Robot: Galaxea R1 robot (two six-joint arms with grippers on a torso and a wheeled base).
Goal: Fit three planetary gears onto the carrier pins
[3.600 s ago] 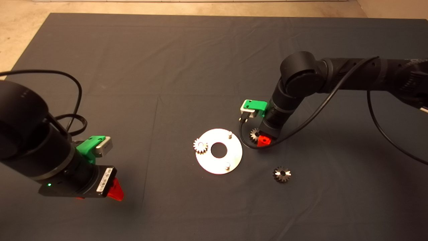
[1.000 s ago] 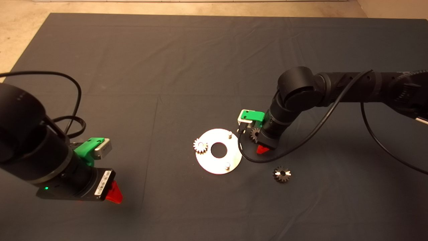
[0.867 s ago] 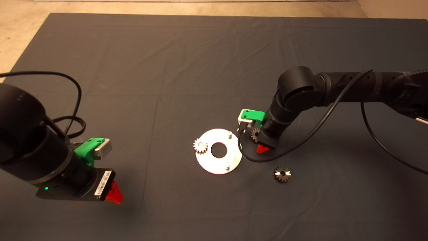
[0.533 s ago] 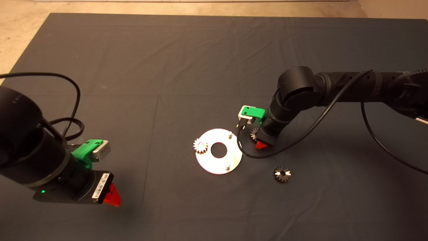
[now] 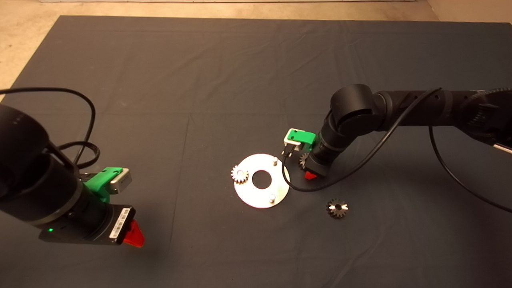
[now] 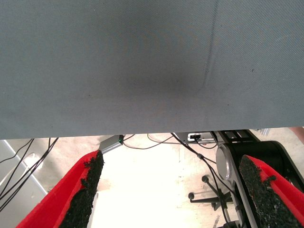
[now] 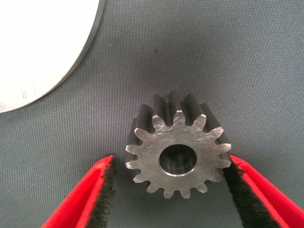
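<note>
**A:** Start closest in. What does the right wrist view give you?

**B:** The right pincer [image 7: 168,190] has closed on a gear [image 7: 178,152] lying flat on the mat [image 7: 228,57]. The pads sit against the teeth on either side. So it straddles the gear, closed, already gripping.

**A:** How would you hold it well?

**B:** I'd judge it should keep its squeeze across the teeth with the gear kept level. An uneven grip may nudge or tilt it, and a tilted bore won't slide onto a pin.

**A:** And just beyond?

**B:** The plate [image 5: 262,181] lies just beside it on the surface. The nearest free pin [image 5: 275,161] stands at the plate's near edge to that pincer, a second free pin [image 5: 272,197] further round, and the third already carries a seated gear [image 5: 239,175].

**A:** Anything else?

**B:** A spare gear [image 5: 337,208] waits on the mat, well apart. The left pincer [image 6: 171,190] hangs open and empty over the mat's lower left edge.
</note>
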